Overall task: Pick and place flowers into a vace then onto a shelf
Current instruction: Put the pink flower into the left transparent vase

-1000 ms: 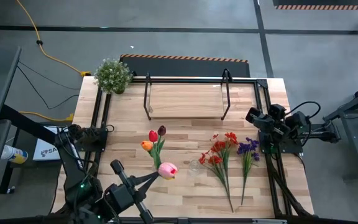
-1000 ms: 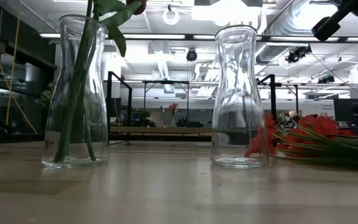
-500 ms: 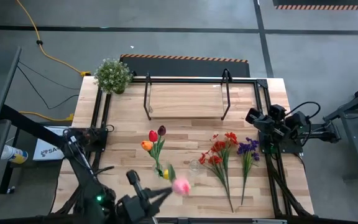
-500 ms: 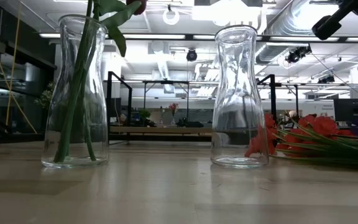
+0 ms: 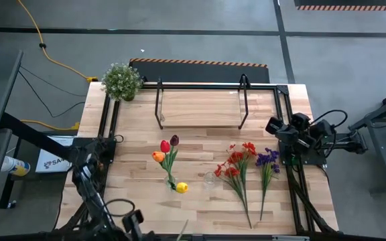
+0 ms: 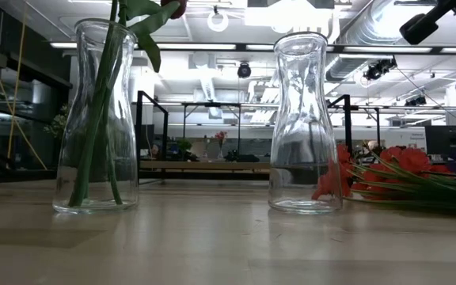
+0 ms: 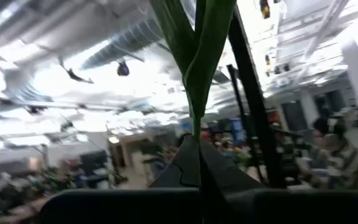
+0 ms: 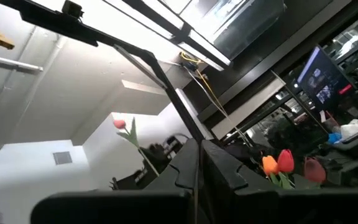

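My left gripper (image 7: 194, 144) is shut on a pink tulip's green stem at the table's near left edge, almost out of the high view (image 5: 136, 224). The pink blossom (image 8: 120, 123) shows only in the right wrist view. A glass vase (image 6: 97, 119) holds red, orange, maroon and yellow tulips (image 5: 169, 155). An empty glass vase (image 6: 303, 123) stands to its right. Red sprays (image 5: 236, 167) and purple sprays (image 5: 267, 164) lie flat on the table. The shelf (image 5: 200, 107) stands at the far side. My right gripper (image 8: 197, 149) is shut and empty at the right edge. My left gripper pinches the pink tulip's green stem (image 7: 195, 127) between its two fingertips, just below the leaves. The fingers point up toward the ceiling and the stem runs on past them. The tulip is lifted clear of the table, blossom up.
A bushy green potted plant (image 5: 121, 80) stands at the far left corner. Black frame rails (image 5: 106, 127) run along the table's left, right and far sides. Bare planks lie between the vases and the near edge.
My left gripper has drawn back toward the table's near edge with the pink tulip and tipped upward. The blossom has left the high view. The yellow tulip in the vase, covered before, now shows.
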Robot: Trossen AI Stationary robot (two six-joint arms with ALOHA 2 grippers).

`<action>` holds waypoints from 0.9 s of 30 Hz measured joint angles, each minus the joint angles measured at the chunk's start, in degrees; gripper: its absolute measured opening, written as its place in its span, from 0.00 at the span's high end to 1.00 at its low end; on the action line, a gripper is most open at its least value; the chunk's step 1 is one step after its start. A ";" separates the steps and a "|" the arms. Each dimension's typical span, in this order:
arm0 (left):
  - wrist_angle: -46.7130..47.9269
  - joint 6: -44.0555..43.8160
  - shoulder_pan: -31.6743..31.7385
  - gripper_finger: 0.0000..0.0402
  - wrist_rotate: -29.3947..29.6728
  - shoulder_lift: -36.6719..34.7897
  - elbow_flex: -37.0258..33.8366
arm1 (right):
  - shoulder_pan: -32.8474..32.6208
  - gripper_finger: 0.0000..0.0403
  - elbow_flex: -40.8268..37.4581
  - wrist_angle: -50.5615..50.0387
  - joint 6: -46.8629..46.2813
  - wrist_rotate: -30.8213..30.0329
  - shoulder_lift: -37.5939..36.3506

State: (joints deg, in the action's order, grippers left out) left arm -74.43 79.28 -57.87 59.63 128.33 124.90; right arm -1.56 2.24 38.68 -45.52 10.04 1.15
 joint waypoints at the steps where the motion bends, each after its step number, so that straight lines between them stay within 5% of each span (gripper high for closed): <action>1: -3.44 3.46 -0.40 0.95 -0.14 0.99 0.02 | 0.01 0.97 0.00 0.15 -0.07 0.00 0.00; 4: -14.84 13.36 -1.50 0.95 -0.20 4.23 -0.01 | 0.00 0.97 0.00 0.40 -0.11 0.00 0.00; 7: -15.02 19.29 -2.25 0.95 -0.13 6.00 -0.11 | 0.00 0.97 0.00 0.56 -0.11 0.00 0.00; 20: -15.22 22.78 0.47 0.95 9.19 6.96 -0.04 | 0.02 0.97 0.00 1.46 0.50 -0.03 0.00; 25: -15.24 25.34 0.48 0.95 9.19 6.96 -0.04 | 0.02 0.97 0.00 1.44 0.50 -0.02 0.00; 27: -15.26 27.28 0.43 0.95 4.94 6.96 -0.04 | 0.02 0.97 0.00 1.44 0.50 -0.02 0.00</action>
State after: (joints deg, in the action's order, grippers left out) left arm -89.69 106.56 -57.44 64.57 135.28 124.86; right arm -1.54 2.24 40.12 -45.01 10.02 1.15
